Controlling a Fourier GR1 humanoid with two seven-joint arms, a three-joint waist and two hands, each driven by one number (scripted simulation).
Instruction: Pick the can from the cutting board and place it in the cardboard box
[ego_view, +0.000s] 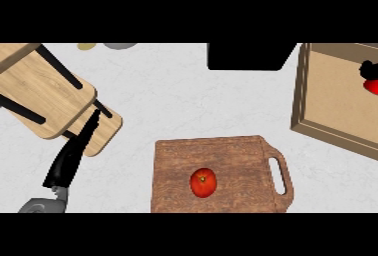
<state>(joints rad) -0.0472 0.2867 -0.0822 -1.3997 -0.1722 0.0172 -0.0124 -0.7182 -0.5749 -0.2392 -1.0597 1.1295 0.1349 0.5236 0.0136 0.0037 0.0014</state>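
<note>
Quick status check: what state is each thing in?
Tomato: lying on the cutting board.
Red item: over the cardboard box, cut off by the view's edge.
Left hand: open, holding nothing.
Right hand: beside the red item, mostly out of view.

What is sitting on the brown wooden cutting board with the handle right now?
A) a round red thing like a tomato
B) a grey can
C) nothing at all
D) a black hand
A: a round red object with a small stem spot lies on the cutting board, near its middle; no can shows there. The left hand is off the board to its left.
</note>
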